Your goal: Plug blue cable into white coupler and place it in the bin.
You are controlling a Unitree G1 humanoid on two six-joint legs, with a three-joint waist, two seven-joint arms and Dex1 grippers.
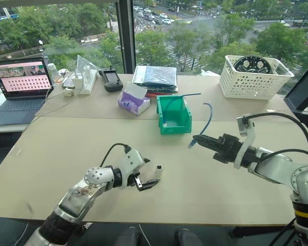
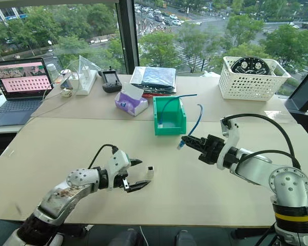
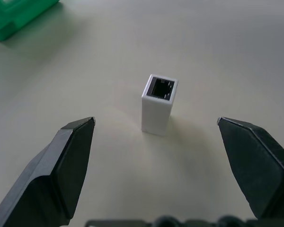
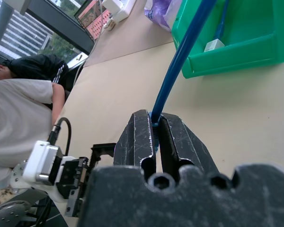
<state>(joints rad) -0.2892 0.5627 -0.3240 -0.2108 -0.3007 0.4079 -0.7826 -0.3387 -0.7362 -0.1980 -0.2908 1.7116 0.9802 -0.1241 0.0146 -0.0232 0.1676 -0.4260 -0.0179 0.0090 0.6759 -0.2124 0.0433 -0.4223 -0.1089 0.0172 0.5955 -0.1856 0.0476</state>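
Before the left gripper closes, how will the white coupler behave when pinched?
The white coupler stands upright on its small end, so an uneven touch would probably tip it. It looks like rigid, smooth plastic: likely light, perhaps slippery. The open left gripper straddles it evenly, which should help.

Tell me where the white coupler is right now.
The white coupler stands upright on the table, socket up, between the open fingers of the left hand, on the robot's left, nearer than the green bin.
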